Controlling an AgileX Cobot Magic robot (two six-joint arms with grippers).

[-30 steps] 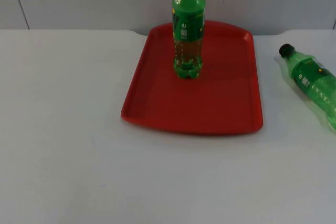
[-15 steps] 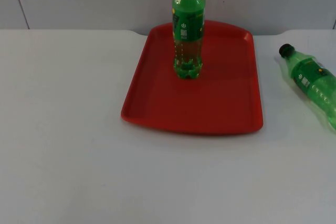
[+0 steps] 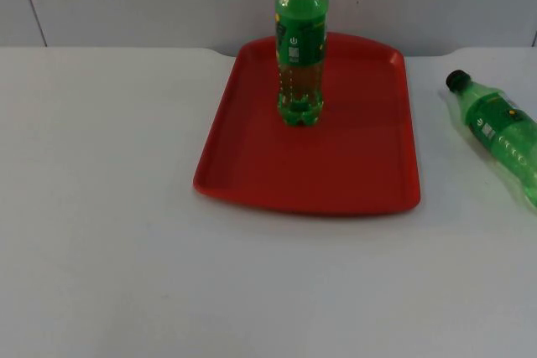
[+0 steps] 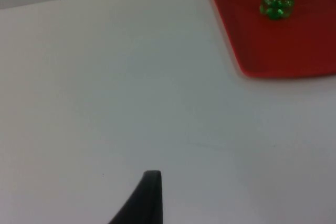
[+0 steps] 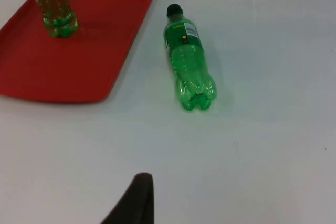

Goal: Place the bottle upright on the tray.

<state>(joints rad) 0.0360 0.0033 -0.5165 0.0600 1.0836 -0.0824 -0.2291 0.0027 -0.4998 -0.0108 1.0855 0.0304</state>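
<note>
White table (image 3: 109,207) carrying red tray (image 3: 352,169). Green bottle (image 3: 299,56) standing upright on tray's far half. Second green bottle (image 5: 188,61) lying on table just right of tray, black cap (image 5: 174,9) pointing toward wall. My left claw (image 4: 149,198) and right claw (image 5: 137,199) hovering over bare table; cannot tell whether either is spread.
</note>
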